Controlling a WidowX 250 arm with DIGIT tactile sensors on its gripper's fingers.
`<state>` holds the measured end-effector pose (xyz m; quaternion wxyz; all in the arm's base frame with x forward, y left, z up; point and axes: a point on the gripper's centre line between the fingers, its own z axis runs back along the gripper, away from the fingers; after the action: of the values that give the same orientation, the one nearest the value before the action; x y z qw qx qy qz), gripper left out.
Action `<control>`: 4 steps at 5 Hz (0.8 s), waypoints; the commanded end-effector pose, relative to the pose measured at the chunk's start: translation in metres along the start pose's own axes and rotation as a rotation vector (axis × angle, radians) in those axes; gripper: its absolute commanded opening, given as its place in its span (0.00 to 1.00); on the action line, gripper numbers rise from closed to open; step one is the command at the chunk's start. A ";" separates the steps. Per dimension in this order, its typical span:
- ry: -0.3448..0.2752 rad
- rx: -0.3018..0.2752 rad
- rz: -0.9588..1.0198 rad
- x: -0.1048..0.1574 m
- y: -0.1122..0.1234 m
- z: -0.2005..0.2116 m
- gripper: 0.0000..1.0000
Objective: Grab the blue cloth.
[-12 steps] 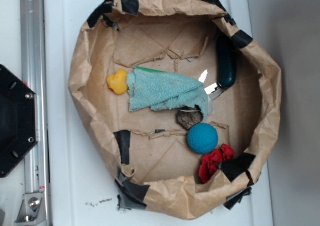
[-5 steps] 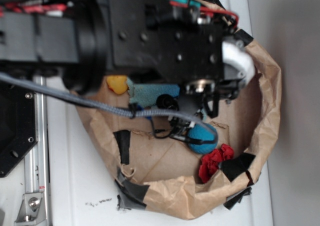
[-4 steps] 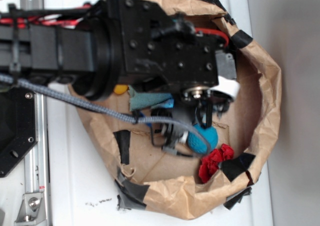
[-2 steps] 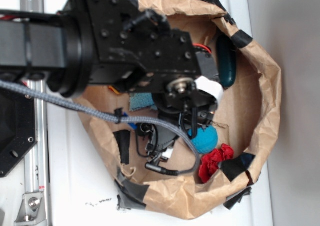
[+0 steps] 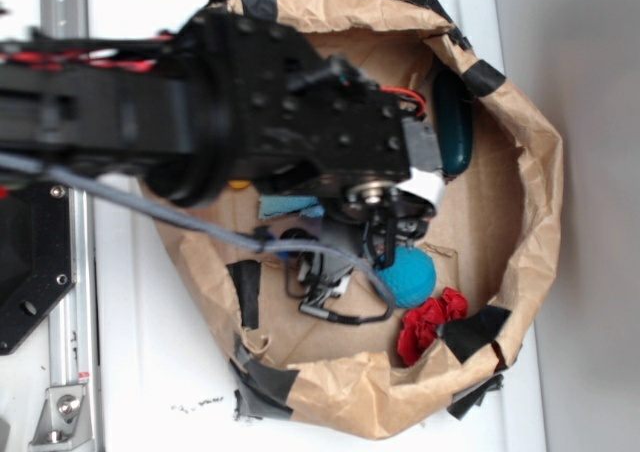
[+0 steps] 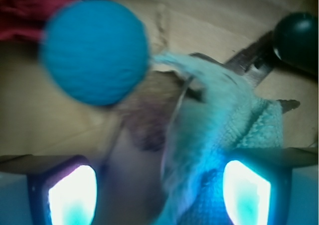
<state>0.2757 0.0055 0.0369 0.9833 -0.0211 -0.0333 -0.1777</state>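
The blue cloth (image 6: 227,118) lies crumpled on the brown paper floor, and its fuzzy end runs down between my fingers. In the exterior view only a strip of the blue cloth (image 5: 290,207) shows from under the black arm. My gripper (image 6: 159,195) is open, with its two glowing pads (image 6: 246,195) wide apart. The cloth sits nearer the right pad and a brown lump (image 6: 149,118) lies just ahead. From above, the gripper (image 5: 385,234) hangs over the cloth's right end, close to the blue ball (image 5: 408,277).
The round blue ball (image 6: 94,51) and a small red cloth (image 5: 432,322) lie nearby. A dark green object (image 5: 455,122) with a metal piece (image 6: 254,60) sits behind the cloth. A sliver of yellow duck (image 5: 237,184) shows. The taped paper wall (image 5: 530,202) rings everything.
The arm has come in over the paper bowl and now covers most of the cloth. Over the last second the wrist shifted left and towards the cloth's right end.
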 end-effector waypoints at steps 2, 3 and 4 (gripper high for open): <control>-0.063 0.007 0.015 0.011 -0.004 0.012 0.00; -0.067 0.009 0.012 0.010 -0.003 0.016 0.00; -0.077 0.026 0.006 0.011 -0.003 0.026 0.00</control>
<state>0.2752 0.0070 0.0443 0.9834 -0.0251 -0.0395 -0.1754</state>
